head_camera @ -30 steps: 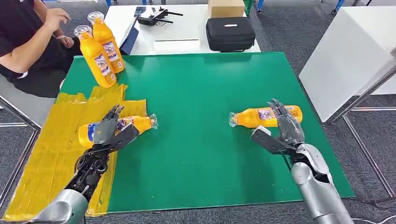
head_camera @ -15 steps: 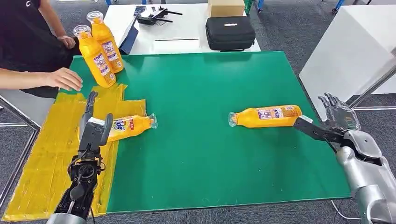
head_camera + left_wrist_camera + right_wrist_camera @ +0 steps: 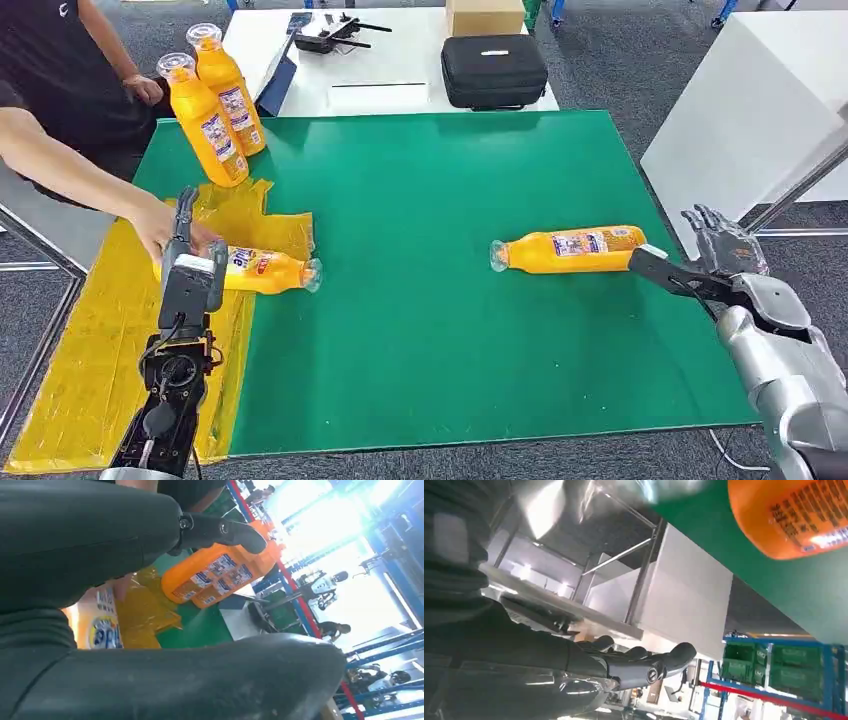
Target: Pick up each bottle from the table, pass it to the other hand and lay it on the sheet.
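Right bottle lies left-right on tabletop, cap left. Right hand beside its base, fingers spread, empty. Left hand fingers open, empty.

- Person, dark top: seated well beyond the left hand, on its outer side; one bare forearm reaches in, and the person's hand lies just beside that hand's fingers.
- White table: far ahead of both hands.
- Black zipped case: on the white table.
- Cardboard box: behind the case.
- White cabinet: just beyond the right hand.
- Grey carpet: underfoot.
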